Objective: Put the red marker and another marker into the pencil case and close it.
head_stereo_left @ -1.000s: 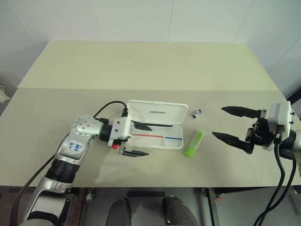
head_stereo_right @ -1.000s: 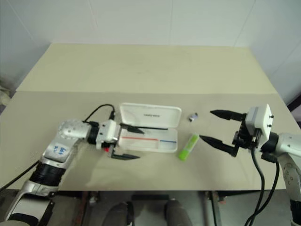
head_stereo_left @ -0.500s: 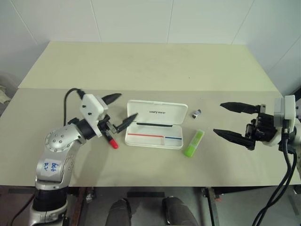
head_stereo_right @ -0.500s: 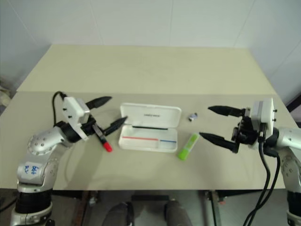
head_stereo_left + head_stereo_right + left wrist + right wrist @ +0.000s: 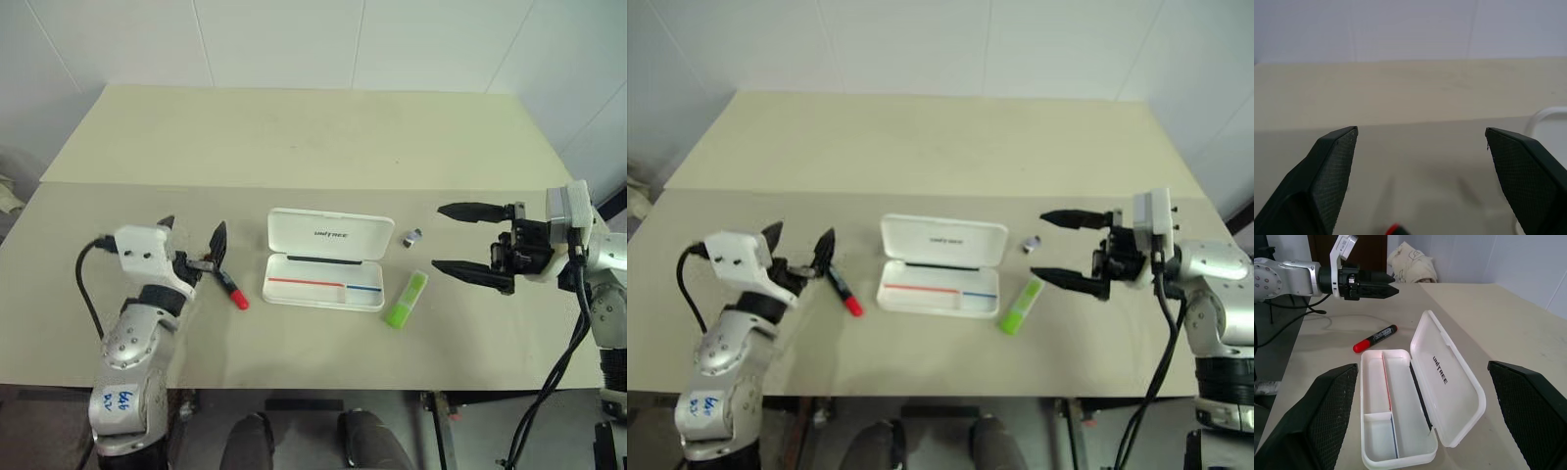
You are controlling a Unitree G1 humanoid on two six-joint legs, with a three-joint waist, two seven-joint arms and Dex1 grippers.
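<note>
The pencil case (image 5: 328, 259) lies open and empty at the centre of the frame on the surface (image 5: 294, 137). The red marker (image 5: 232, 290) lies just left of it, below the left gripper (image 5: 193, 245), whose jaws are spread wide and empty. The green highlighter (image 5: 406, 299) lies to the case's right, near the right gripper (image 5: 438, 238), likewise wide open and empty. No marker is yet grasped; a descent onto the red marker is called for.

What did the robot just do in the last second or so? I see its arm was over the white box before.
The left gripper pulled away from the open pencil case toward the robot's left and turned to point forward, open and empty, beside the red marker. The right gripper edged slightly toward the case, still open. Case, marker and green highlighter stayed put.
</note>
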